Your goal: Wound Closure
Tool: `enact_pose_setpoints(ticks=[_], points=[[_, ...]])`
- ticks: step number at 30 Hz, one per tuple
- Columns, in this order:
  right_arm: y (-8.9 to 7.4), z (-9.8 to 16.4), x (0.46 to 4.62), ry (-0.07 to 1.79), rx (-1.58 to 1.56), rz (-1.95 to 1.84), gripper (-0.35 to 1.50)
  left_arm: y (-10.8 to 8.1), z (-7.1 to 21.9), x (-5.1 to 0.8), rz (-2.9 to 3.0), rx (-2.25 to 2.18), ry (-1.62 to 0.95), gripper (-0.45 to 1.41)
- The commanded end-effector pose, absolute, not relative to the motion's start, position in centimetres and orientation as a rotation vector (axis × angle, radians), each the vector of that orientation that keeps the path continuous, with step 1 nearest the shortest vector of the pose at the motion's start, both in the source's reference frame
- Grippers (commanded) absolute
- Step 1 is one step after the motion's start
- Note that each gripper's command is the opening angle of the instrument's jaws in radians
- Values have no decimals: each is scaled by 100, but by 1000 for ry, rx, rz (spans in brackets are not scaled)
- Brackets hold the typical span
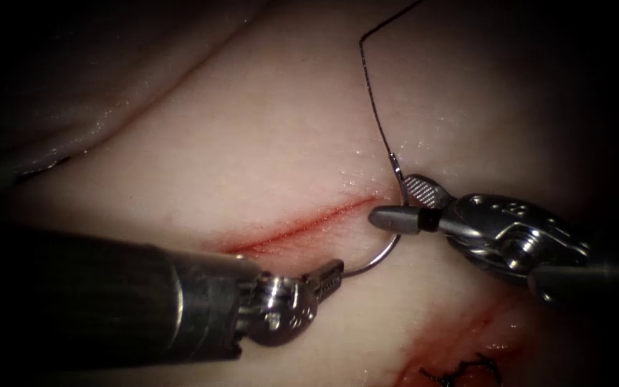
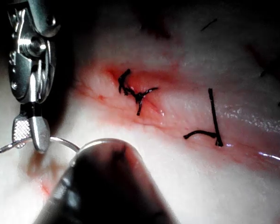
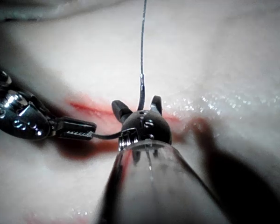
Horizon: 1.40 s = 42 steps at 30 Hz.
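1. Above the right end of the cut [image 1: 302,226], the needle [image 1: 388,251] is seen curving free of the tissue [image 1: 252,136], with no part of it buried.
2. The left hand [image 1: 331,274] is closed on the needle near one end of its curve, just below the cut; whether that end is the point cannot be made out, since it is covered by the jaws.
3. The right hand [image 1: 406,204] is spread wide around the needle near its thread end; 1 jaw lies behind the wire and 1 across it, and nothing is gripped.
4. The thread [image 1: 374,100] is seen rising from the needle's end over the tissue and is cut off by the upper frame edge.
5. In the right wrist view, the needle [image 3: 107,136] is partly hidden behind the right hand [image 3: 137,105], while the left hand [image 3: 77,129] is seen clamped on it.
6. Red fluid [image 1: 467,330] is seen on the tissue below the right hand, beside a knotted stitch [image 1: 463,373] partly cut off by the lower edge.
7. In the left wrist view, 2 tied stitches [image 2: 135,91] are visible on the tissue, and the left hand's own jaws are hidden by its dark shaft.
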<state>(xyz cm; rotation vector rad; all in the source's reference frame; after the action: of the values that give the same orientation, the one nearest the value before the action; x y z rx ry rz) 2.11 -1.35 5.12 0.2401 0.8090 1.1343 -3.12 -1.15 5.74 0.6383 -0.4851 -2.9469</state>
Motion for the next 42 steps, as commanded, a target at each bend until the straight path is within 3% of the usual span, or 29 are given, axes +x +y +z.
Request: enact_pose_setpoints(ticks=[1, 2, 4, 6, 12, 14, 16, 18, 24, 29, 36, 42], points=[[-138, 517, 220, 811, 241, 1135, 109, -119, 578, -318, -2942, 645, -489, -45], [-138, 518, 221, 812, 243, 1134, 104, -119, 577, -318, -2942, 644, -489, -45], [-139, 518, 222, 815, 247, 1132, 60, -119, 576, -318, -2938, 643, -493, -45], [-139, 517, 223, 819, 249, 1132, -35, -119, 576, -318, -2938, 646, -492, -45], [-136, 512, 220, 827, 198, 1169, -35, -119, 576, -317, -2926, 662, -485, -43], [-134, 511, 216, 842, 180, 1188, -35, -120, 576, -317, -2921, 678, -479, -10], [-132, 509, 213, 849, 170, 1186, -35, -120, 575, -317, -2917, 690, -475, 7], [-131, 508, 211, 859, 145, 1165, -35, -120, 575, -316, -2945, 736, -454, 36], [-129, 507, 209, 924, 173, 1062, -35, -113, 564, -313, -3026, 1008, -263, 88], [-128, 506, 209, 963, 183, 994, -35, -109, 559, -306, -3091, 1117, -131, 94], [-130, 503, 212, 1054, 186, 772, -35, -96, 550, -296, -3123, 1559, 502, 96], [-133, 501, 213, 1141, 225, 610, -35, -89, 550, -292, -3051, 1753, 821, 96]])
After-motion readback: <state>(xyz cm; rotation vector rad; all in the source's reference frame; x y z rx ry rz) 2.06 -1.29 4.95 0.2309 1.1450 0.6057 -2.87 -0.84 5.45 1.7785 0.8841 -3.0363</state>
